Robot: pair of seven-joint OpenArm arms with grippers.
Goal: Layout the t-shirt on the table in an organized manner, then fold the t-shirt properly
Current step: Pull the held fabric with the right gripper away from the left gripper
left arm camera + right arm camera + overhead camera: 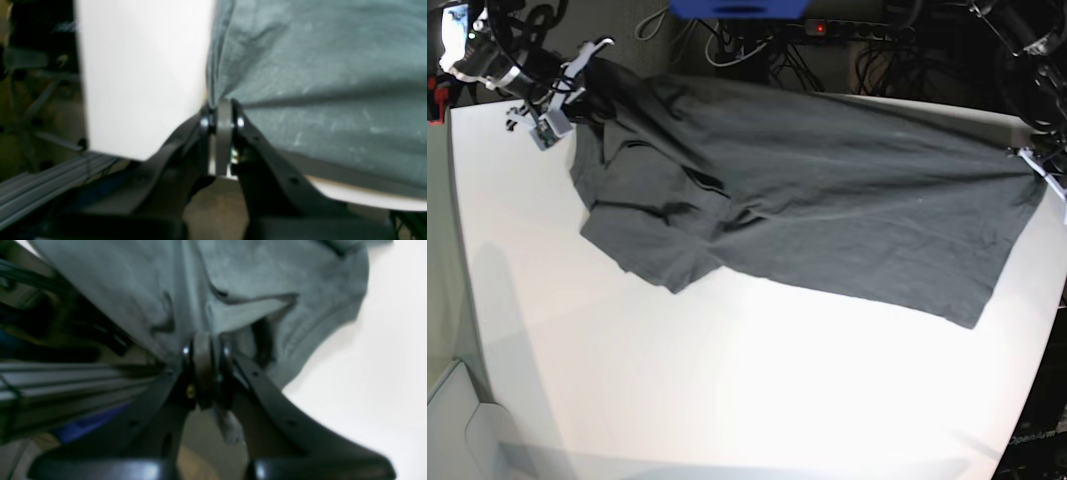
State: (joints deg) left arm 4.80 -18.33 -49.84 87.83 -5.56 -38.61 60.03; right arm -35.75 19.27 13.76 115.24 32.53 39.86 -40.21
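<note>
- the table (727, 400) is the biggest thing here: a broad white top with rounded corners, its near half bare in the base view.
- the t-shirt (827, 200) lies across the far half of the table, dark charcoal-grey, stretched out sideways between my two arms. its far edge runs along the table's far edge.
- on the base view's left, the cloth is bunched and folded over itself, with a sleeve (652, 255) lying flat on the table, pointing toward the near side.
- on the base view's right, the cloth ends in a straight edge running from the far right corner down toward the middle of the table; that part lies fairly smooth, with long shallow creases.
- my left gripper (223, 111) sits at the table's edge on the base view's right. its jaws are clenched on a corner of the t-shirt; the wrist view shows the cloth pulling into a taut crease right at the fingertips.
- my right gripper (205, 350) is at the far left corner in the base view. its jaws are pinched together on a fold of the t-shirt, and the wrist view shows wrinkles fanning out from the grip and a scrap of cloth hanging behind the fingertips.
- behind the table lie dark cables and a power strip (852, 30) with a small red light.
</note>
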